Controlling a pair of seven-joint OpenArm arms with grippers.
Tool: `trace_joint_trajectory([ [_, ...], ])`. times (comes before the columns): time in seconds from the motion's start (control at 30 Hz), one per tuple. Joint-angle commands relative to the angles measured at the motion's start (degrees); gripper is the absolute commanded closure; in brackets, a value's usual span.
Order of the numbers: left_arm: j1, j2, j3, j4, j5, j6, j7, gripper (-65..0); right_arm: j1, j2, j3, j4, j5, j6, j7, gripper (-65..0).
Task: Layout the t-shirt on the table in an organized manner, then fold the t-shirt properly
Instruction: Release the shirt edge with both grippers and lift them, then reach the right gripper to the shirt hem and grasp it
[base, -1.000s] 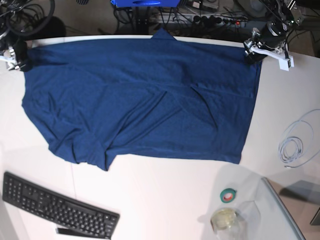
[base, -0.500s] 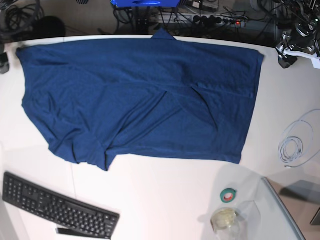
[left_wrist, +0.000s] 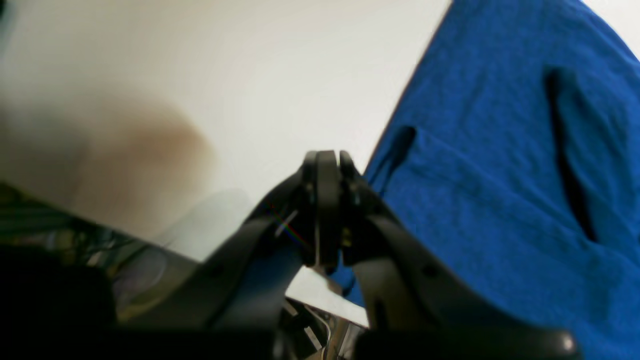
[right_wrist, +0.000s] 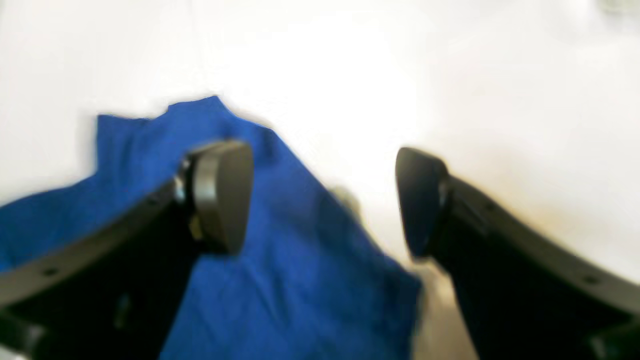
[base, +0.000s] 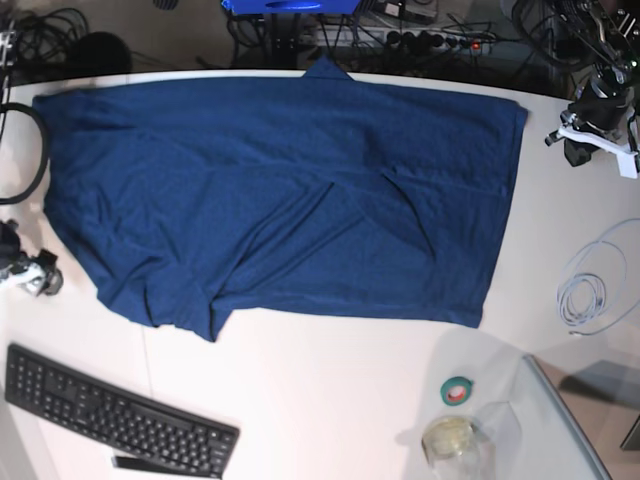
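Observation:
The navy t-shirt lies spread across the far half of the white table, with creases near its middle and a bunched corner at lower left. My left gripper stands off the shirt's right edge, apart from the cloth. In the left wrist view its fingers are pressed together with nothing between them, the t-shirt to their right. My right gripper sits by the shirt's left edge. It is open, both fingertips over bare table beside the t-shirt.
A black keyboard lies at the front left. A green tape roll, a small clear jar and a clear sheet sit front right. A coiled white cable lies right of the shirt. A black cable loop is at far left.
Both grippers have left the shirt's far corners. The left one swung right and shut empty. The right one travelled down the shirt's left edge. The shirt lies still.

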Motion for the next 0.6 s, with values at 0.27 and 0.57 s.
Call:
trace_joint_trajectory([
  [0.27, -0.02, -0.37, -0.11, 0.94, -0.6, -0.15, -1.24, 0.0, 12.7, 1.53, -20.35, -9.69, 0.67, 3.93, 11.2, -42.6],
  [0.57, 0.16, -0.11, 9.03, 0.59, -0.6, 0.03, -1.59, 0.0, 19.47, -8.05, -20.62, -9.87, -17.7, 3.93, 11.02, -42.9],
])
